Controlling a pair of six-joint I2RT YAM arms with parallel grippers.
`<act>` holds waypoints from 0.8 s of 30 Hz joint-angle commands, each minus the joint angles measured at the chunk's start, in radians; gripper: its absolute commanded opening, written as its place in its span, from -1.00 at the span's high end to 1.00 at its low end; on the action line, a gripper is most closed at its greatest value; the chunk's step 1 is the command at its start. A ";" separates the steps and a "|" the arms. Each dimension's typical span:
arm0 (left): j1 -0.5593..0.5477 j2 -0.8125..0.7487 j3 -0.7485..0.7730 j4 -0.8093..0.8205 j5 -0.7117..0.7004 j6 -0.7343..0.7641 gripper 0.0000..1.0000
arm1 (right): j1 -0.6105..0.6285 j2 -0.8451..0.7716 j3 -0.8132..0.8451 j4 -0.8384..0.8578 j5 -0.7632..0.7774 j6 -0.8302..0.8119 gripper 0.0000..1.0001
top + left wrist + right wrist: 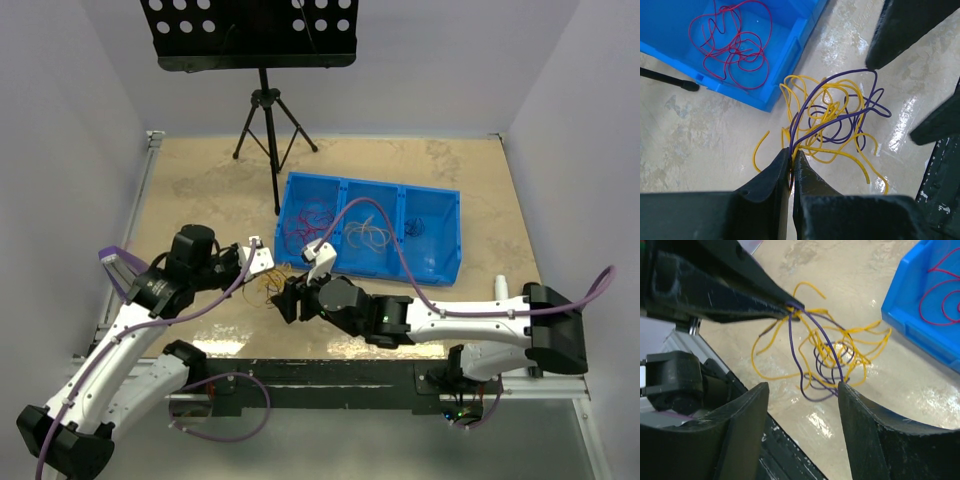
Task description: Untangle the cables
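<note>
The cables (832,117) are a loose tangle of thin yellow and purple wires hanging from my left gripper above the table just in front of the blue bin. My left gripper (792,152) is shut on a purple strand and a yellow strand at the tangle's near edge. In the right wrist view the cables (832,352) hang just beyond my right gripper (802,387), which is open with nothing between its fingers. One purple loop touches its right fingertip (847,390). From above, both grippers meet at the cables (272,285).
A blue bin (440,275) with three compartments stands behind the tangle. It holds red wires (308,222) on the left, pale wires (368,237) in the middle and a dark bundle (417,228) on the right. A black tripod stand (265,110) rises at the back.
</note>
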 commanded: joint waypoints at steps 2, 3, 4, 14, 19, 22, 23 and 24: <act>0.006 -0.026 0.027 -0.041 0.052 0.044 0.78 | 0.004 0.032 0.094 0.047 0.076 -0.048 -0.14; 0.004 -0.032 0.023 -0.045 0.052 0.052 0.78 | 0.002 0.031 0.094 0.044 0.079 -0.050 -0.08; 0.006 -0.038 0.017 -0.048 0.052 0.058 0.78 | 0.004 0.028 0.094 0.044 0.080 -0.053 -0.03; 0.006 -0.093 0.003 -0.062 0.115 0.089 0.77 | 0.004 0.039 0.080 0.057 0.065 -0.048 0.58; 0.006 -0.101 -0.005 -0.085 0.143 0.112 0.68 | 0.004 0.051 0.103 0.070 0.059 -0.062 0.84; 0.006 -0.120 -0.016 -0.062 0.123 0.090 0.23 | 0.004 0.048 0.131 0.025 0.102 -0.062 1.00; 0.006 -0.129 -0.019 -0.050 0.109 0.078 0.15 | 0.004 0.034 0.137 0.006 0.122 -0.059 1.00; 0.006 -0.136 -0.025 -0.035 0.095 0.067 0.06 | 0.004 0.013 0.139 -0.008 0.139 -0.056 1.00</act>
